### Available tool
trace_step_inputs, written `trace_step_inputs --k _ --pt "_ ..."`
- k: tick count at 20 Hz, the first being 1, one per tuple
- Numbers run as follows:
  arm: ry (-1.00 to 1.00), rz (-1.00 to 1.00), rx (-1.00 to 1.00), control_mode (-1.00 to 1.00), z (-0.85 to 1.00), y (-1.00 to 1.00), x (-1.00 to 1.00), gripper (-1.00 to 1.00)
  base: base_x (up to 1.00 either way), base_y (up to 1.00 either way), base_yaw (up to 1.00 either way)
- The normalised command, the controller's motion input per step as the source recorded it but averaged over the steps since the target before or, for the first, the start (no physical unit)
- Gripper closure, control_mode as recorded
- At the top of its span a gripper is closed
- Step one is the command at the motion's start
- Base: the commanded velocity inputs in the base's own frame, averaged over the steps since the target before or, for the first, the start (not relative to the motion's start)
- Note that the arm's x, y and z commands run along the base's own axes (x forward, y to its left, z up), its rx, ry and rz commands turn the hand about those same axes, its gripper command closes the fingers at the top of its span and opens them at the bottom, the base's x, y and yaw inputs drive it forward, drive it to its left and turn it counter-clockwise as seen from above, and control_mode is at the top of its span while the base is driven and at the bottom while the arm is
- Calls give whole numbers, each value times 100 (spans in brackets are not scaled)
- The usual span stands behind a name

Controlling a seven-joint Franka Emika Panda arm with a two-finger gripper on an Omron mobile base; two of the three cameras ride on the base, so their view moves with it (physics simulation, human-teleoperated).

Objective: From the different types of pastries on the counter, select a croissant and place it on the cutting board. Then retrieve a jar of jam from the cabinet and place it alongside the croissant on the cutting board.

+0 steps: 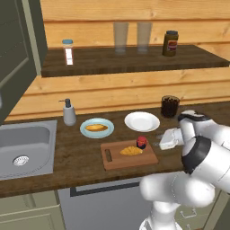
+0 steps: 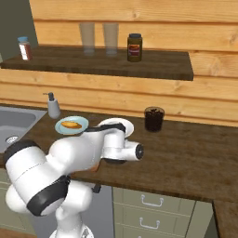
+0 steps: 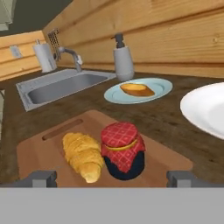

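In the hand view the gripper point(image 3: 112, 178) has its two dark tips spread wide at the lower left and lower right, holding nothing. Between and just beyond them, at centre frame, the jar of jam point(image 3: 124, 151) stands upright on the cutting board point(image 3: 39, 151), with the croissant point(image 3: 84, 156) lying just to its left, about touching it. Toward the upper middle the longer oval pastry point(image 3: 137, 89) lies on a light blue plate point(image 3: 159, 87); a white plate point(image 3: 205, 109) sits at the right edge and the sink point(image 3: 61, 85) at upper left. In the left base view the board point(image 1: 146, 158) lies at centre on the counter point(image 1: 81, 157), the jar point(image 1: 142, 142) beside the croissant point(image 1: 130, 150)
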Motion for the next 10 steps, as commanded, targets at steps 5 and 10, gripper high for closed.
trace_step_inputs --k 5,10 --pt "8 -9 0 -100 45 -48 -65 -100 0 0 0" --pt "26 -40 0 -100 55 -39 -71 -100 0 0 0"
